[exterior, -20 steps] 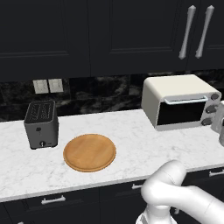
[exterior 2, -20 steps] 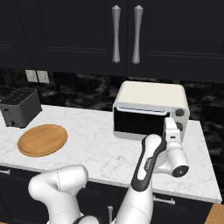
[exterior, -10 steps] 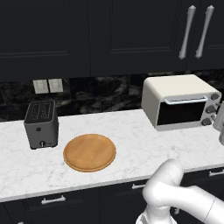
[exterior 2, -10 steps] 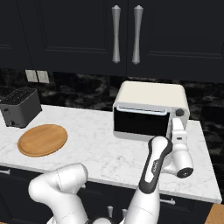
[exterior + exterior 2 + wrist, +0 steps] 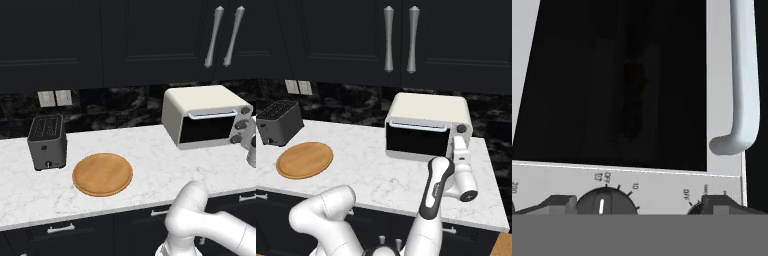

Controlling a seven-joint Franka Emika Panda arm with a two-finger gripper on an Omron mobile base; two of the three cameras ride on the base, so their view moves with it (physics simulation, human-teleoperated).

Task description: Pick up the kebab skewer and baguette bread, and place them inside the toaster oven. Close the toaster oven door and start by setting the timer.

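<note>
The toaster oven (image 5: 206, 116) stands at the right end of the marble counter (image 5: 150, 165), its dark glass door (image 5: 417, 141) shut. The gripper (image 5: 637, 202) hovers close before the oven's knob panel, jaws spread wide and holding nothing. A round wooden board (image 5: 102, 174) lies well to the left, beside a dark slot toaster (image 5: 47, 142).

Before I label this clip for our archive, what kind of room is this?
A home kitchen, by the look of it: a toaster oven and slot toaster stand on a marble counter, under dark cabinets.
</note>
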